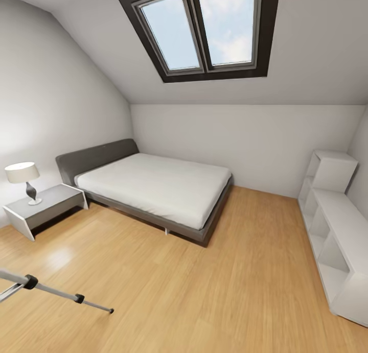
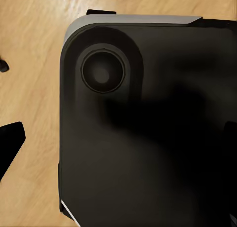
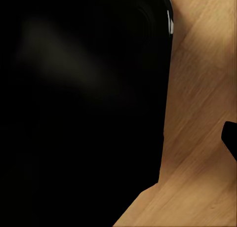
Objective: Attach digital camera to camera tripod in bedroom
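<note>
Entering the bedroom, grippers' state unreadable

Wrist views show dark robot body over wood floor; whether either gripper is parted I cannot tell. One tripod point(image 1: 56, 291) leg lies near left. Best turn left, bringing the tripod fully into sight first.

One bed point(image 1: 153, 189) with one white mattress point(image 1: 158, 181) and one grey headboard point(image 1: 94, 156). One nightstand point(image 1: 46, 207), one lamp point(image 1: 24, 180) on it. One skylight point(image 1: 204, 28) with two panes. One white shelf unit point(image 1: 332, 230), stepped, several open cubbies. One camera tripod point(image 1: 56, 290), two legs in view, two black joints on the longer leg.
</note>
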You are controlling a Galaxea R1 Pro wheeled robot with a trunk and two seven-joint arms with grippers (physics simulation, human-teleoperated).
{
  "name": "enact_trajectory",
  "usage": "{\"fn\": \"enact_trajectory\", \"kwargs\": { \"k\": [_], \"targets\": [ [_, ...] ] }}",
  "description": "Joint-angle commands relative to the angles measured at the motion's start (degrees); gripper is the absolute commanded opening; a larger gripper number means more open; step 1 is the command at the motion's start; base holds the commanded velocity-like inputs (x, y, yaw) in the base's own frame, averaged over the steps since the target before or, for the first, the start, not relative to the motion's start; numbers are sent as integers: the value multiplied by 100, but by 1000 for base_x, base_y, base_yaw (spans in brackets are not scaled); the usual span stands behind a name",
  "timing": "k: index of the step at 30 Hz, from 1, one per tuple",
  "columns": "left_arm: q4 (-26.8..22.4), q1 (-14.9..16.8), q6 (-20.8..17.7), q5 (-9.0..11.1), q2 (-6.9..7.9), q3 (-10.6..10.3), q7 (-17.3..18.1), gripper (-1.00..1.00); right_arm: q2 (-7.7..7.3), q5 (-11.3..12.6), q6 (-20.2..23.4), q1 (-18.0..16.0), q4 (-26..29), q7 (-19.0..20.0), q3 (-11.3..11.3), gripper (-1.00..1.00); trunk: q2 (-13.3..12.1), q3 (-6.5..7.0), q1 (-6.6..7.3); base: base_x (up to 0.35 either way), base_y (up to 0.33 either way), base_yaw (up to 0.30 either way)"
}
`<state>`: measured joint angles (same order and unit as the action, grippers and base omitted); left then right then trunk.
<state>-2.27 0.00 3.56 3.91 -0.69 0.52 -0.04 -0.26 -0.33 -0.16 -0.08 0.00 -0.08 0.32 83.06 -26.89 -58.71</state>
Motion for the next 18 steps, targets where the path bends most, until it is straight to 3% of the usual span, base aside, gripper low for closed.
{"fn": "enact_trajectory", "kwargs": {
  "k": [1,9,18],
  "targets": [
    [-1,0,13,40,-1,1,-2,100,-1,-3,-2,-1,0,-1,3,100,2,-4,-2,203,0,0],
    [-1,0,13,45,-1,1,-4,100,-1,5,-2,-1,0,-1,6,100,2,-4,-2,163,0,0],
    [-10,0,13,48,-1,1,-13,100,-1,3,-2,-1,0,-1,5,100,2,-4,-2,25,0,0]
  ]
}}
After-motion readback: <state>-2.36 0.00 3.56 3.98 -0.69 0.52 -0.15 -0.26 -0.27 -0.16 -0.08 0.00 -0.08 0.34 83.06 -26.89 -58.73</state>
